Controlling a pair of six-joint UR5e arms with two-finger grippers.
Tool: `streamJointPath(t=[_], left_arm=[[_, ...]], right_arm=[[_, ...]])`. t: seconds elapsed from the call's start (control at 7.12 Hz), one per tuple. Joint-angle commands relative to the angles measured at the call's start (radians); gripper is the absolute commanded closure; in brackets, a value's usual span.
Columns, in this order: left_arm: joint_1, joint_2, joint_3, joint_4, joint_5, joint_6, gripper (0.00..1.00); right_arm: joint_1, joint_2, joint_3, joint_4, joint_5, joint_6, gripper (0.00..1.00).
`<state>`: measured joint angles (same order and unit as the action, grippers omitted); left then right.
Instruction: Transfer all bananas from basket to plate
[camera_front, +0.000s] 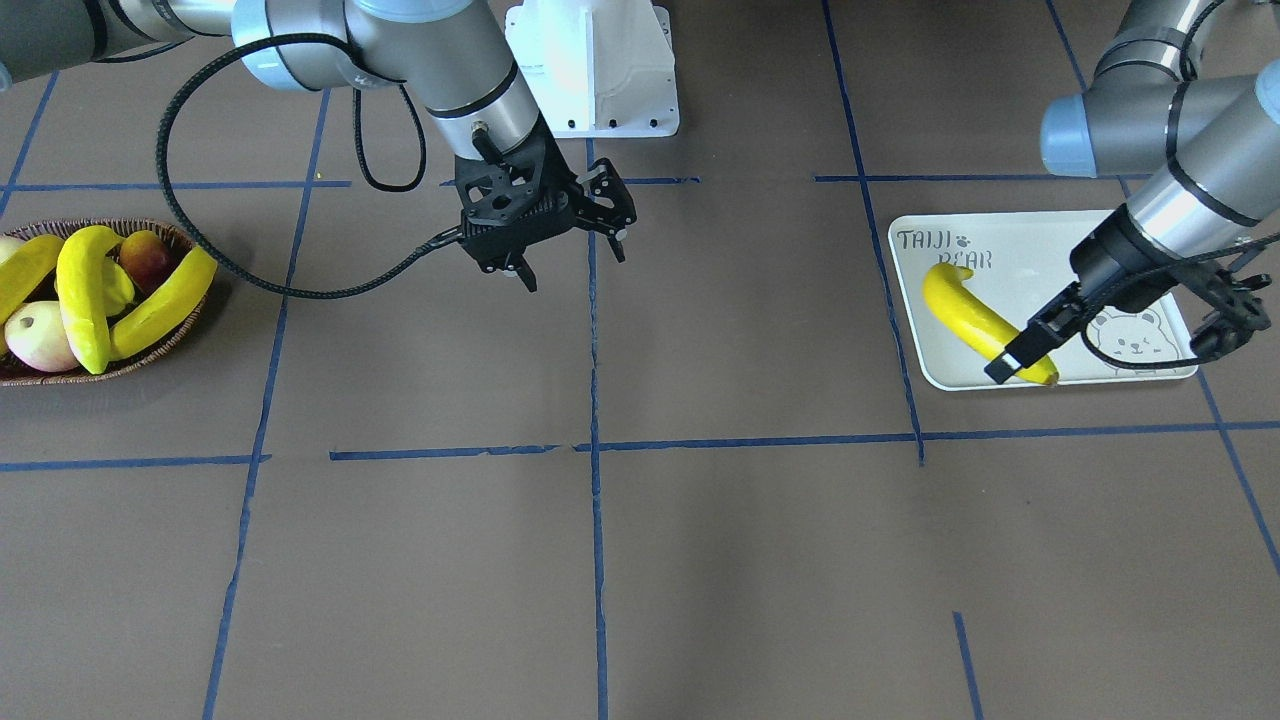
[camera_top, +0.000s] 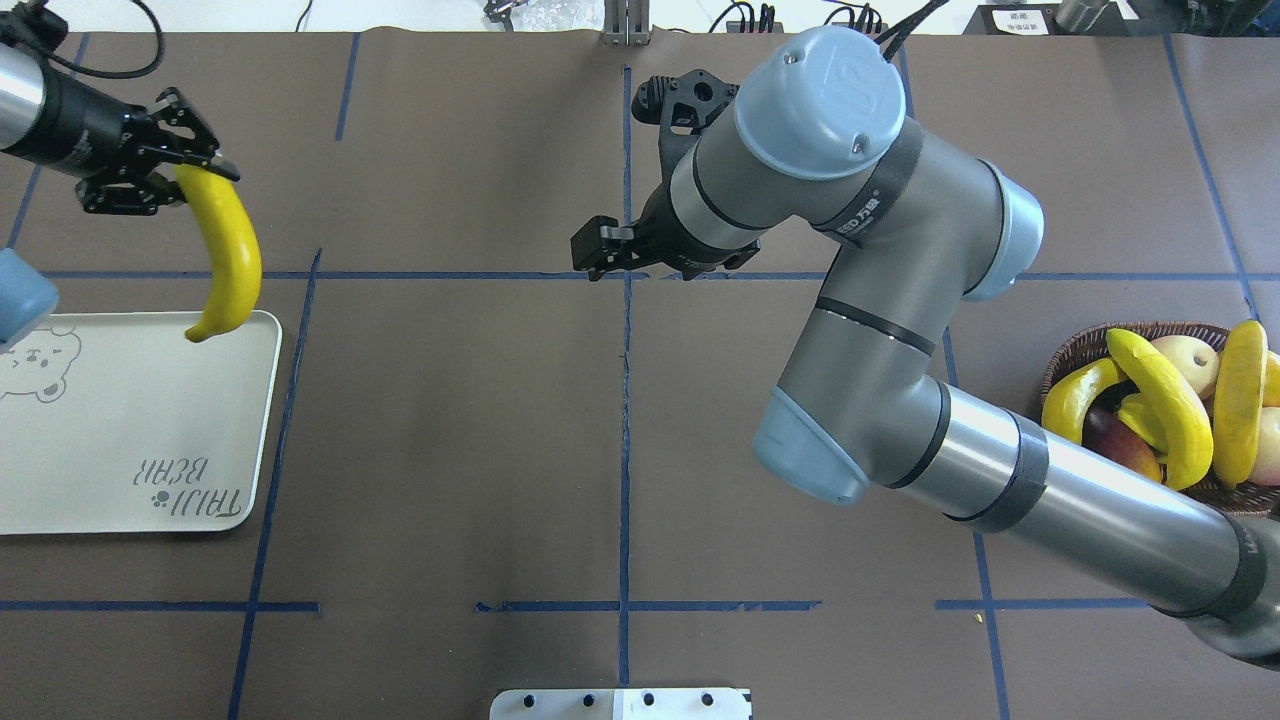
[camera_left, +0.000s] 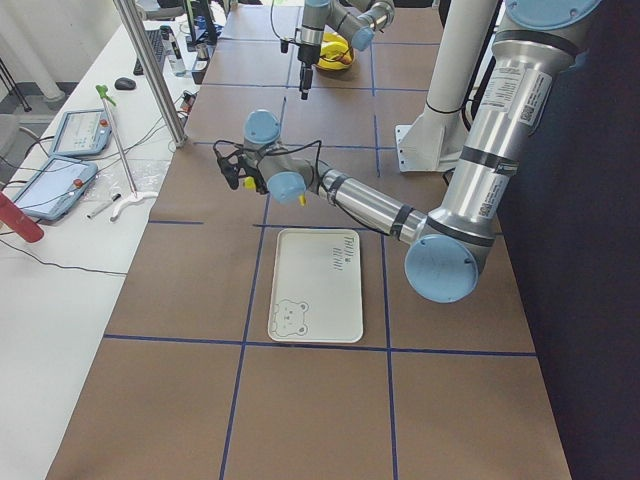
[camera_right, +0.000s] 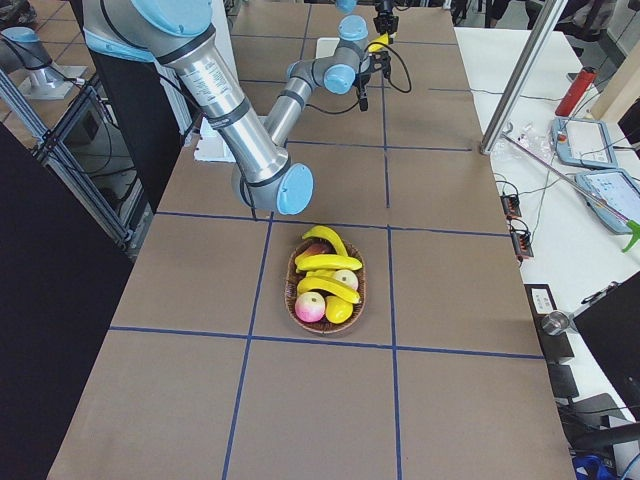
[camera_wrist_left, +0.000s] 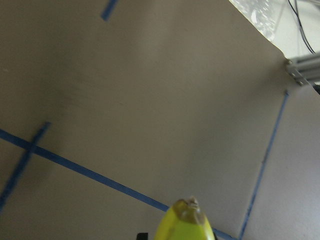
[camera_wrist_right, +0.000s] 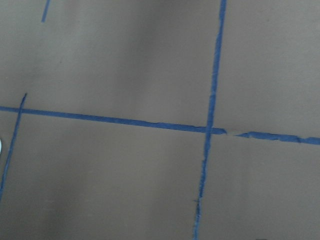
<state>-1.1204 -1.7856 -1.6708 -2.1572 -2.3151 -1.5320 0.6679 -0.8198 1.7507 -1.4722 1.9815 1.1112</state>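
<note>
Brown table mat (camera_front: 750, 560), blue tape grid (camera_front: 598, 560), white side bench (camera_left: 50, 330)

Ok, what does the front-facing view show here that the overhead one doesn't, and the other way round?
Front-facing only: the right gripper in full, fingers apart and empty over the table. Overhead only: both sides of the left gripper closed on the end of a banana; the right arm covers most of the right gripper. Both: that banana by the plate, three more bananas in the basket.
</note>
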Motion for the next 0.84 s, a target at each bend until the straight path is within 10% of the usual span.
streamJointPath(t=[0.0,0.56,0.7], left_arm=[[-0.021,0.205,0.028,0.019,-0.007,0.273,1.00],[-0.016,0.264,0.161,0.080,0.059,0.470,0.94],[-0.013,0.258,0.177,0.080,0.066,0.474,0.74]], right_arm=[[0.085,-0.025,0.001,-0.103,0.074,-0.014,0.00],[0.114,-0.067,0.001,-0.103,0.082,-0.047,0.00],[0.117,-0.068,0.004,-0.103,0.082,-0.047,0.00]])
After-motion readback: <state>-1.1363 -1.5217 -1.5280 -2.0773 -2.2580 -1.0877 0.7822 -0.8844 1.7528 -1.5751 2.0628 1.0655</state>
